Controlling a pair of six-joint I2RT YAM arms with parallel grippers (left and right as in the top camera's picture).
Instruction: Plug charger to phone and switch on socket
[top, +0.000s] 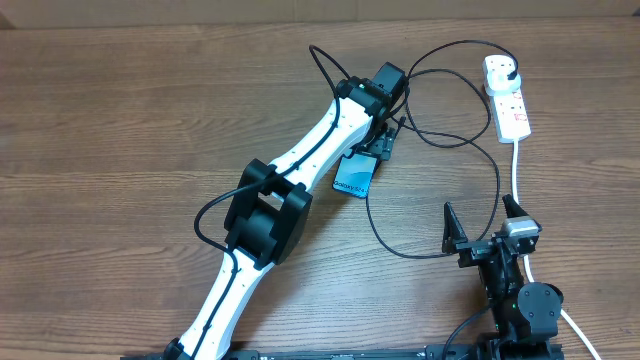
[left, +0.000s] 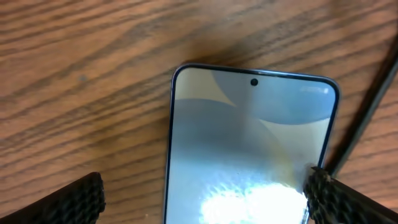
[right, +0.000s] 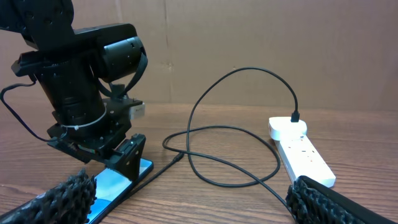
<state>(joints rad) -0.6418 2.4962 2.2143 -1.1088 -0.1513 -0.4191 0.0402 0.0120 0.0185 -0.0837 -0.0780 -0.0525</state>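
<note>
On the table (top: 120, 120), my left fingers (left: 74, 202) stand open around the blue-screened phone (left: 249, 143); its dark lettering (top: 352, 184) reads Galaxy S24; my right fingers (right: 62, 199) are wide apart, empty.

A robot lab bench: wood-grain table (top: 120, 120) walled by cardboard (right: 280, 37).

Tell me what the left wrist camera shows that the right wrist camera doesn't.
Only the left wrist view shows the phone close up from above, with its top edge and punch-hole lens. Only the right wrist view shows the socket, the black plug seated in its end outlet, and the charger cable's full loops. Both show the phone, the open left gripper at it, some charger cable, and the wooden table.
</note>
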